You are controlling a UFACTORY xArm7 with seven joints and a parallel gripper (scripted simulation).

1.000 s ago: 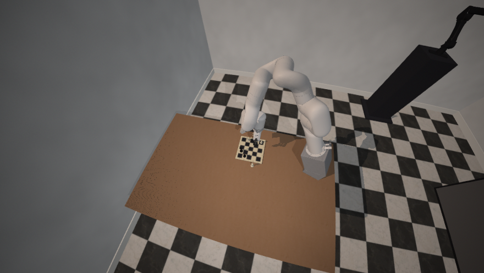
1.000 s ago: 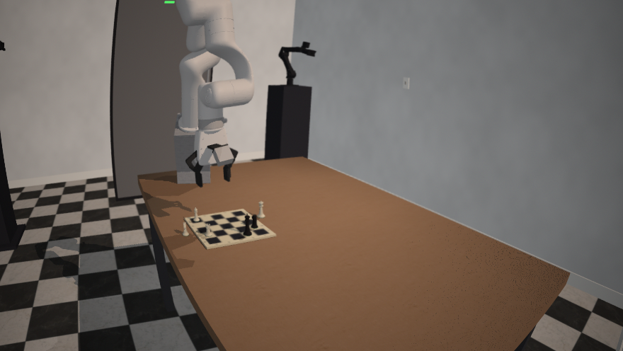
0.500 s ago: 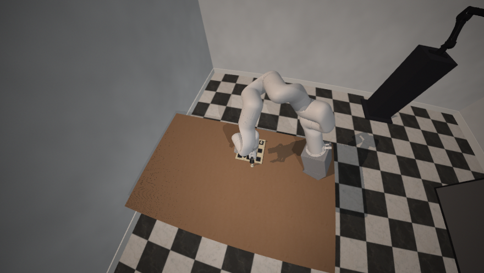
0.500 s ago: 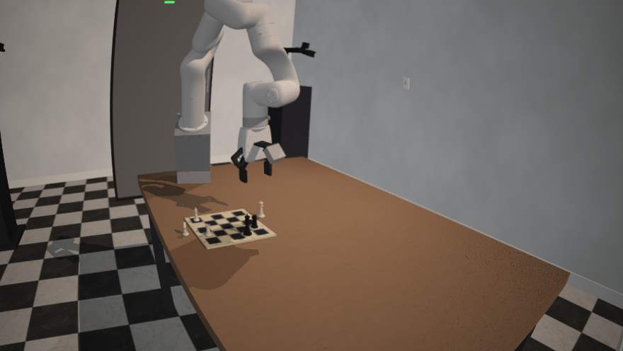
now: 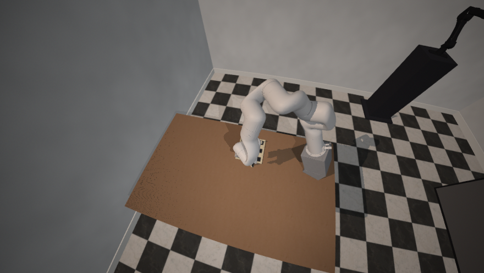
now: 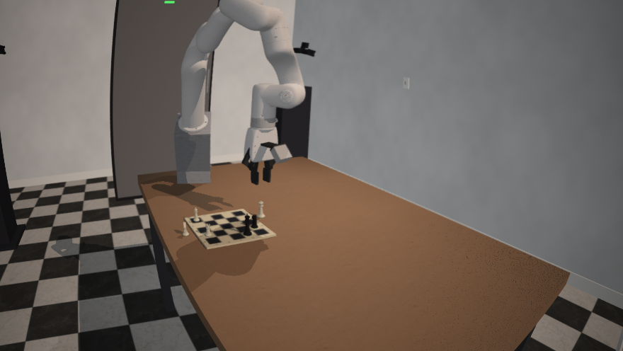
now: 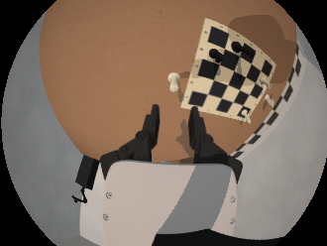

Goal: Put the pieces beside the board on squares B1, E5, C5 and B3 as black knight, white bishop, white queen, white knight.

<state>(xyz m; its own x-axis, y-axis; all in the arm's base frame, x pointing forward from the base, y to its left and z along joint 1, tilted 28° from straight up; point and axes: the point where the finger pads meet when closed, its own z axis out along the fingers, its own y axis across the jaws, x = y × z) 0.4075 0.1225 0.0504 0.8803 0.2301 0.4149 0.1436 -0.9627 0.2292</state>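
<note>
The gripper (image 6: 260,176) hangs above the table (image 6: 392,261), fingers partly closed on nothing. A white piece (image 6: 260,209) stands below it, just beside the board's (image 6: 209,242) edge.

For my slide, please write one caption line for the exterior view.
White robot arm holds its partly closed, empty black gripper high above the small chessboard on the brown wooden table.

A smooth white arm (image 6: 279,47) on a grey block base (image 6: 192,165), with a black-fingered hand (image 6: 260,176).
</note>
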